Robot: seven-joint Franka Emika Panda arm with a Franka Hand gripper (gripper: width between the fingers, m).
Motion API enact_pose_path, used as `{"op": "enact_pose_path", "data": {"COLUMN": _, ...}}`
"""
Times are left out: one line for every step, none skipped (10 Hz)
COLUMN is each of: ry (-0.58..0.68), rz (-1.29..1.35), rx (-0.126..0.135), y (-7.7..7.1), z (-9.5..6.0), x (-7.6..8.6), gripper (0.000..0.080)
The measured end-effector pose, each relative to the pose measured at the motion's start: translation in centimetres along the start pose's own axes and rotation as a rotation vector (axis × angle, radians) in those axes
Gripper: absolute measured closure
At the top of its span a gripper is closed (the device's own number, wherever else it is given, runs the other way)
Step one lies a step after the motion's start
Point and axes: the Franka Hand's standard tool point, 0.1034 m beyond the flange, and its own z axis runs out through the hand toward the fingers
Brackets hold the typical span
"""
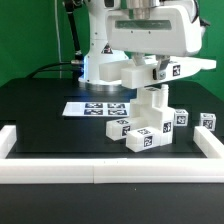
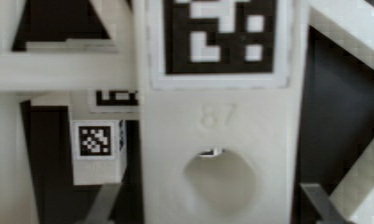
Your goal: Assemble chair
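Joining step, by my read: gripper (image 1: 152, 62) clamps a tagged chair panel (image 2: 210, 120) just above the chair cluster (image 1: 145, 125) on the table (image 1: 40, 115); next move calls for squaring it up and lowering it.

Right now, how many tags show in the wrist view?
3: a large tag on the nearest white piece, a small tag on a bar behind it, a partly hidden tag close by that one. Others may be hidden.

Matte white chair pieces (image 1: 152, 100), black-and-white square tags (image 2: 216, 35) on them, black bench (image 1: 40, 115), white border rail (image 1: 100, 173), white marker board (image 1: 72, 108) printed black
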Motion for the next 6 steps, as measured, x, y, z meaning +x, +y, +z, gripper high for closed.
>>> {"op": "enact_pose_path", "data": {"ry": 0.000, "rz": 0.000, "rx": -0.001, "y": 0.0, "z": 0.1, "x": 0.0, "gripper": 0.0511}}
{"op": "enact_pose_path", "data": {"ry": -0.001, "rz": 0.000, "rx": -0.003, "y": 0.1, "z": 0.2, "x": 0.0, "gripper": 0.0511}}
{"op": "enact_pose_path", "data": {"ry": -0.002, "rz": -0.001, "rx": -0.005, "y": 0.1, "z": 0.3, "x": -0.2, "gripper": 0.0511}}
{"op": "enact_pose_path", "data": {"ry": -0.004, "rz": -0.008, "rx": -0.006, "y": -0.1, "z": 0.4, "x": -0.6, "gripper": 0.0511}}
{"op": "enact_pose_path", "data": {"ry": -0.005, "rz": -0.015, "rx": -0.007, "y": -0.2, "z": 0.5, "x": -1.0, "gripper": 0.0511}}
{"op": "enact_pose_path", "data": {"ry": -0.006, "rz": -0.019, "rx": -0.009, "y": -0.3, "z": 0.6, "x": -1.2, "gripper": 0.0511}}
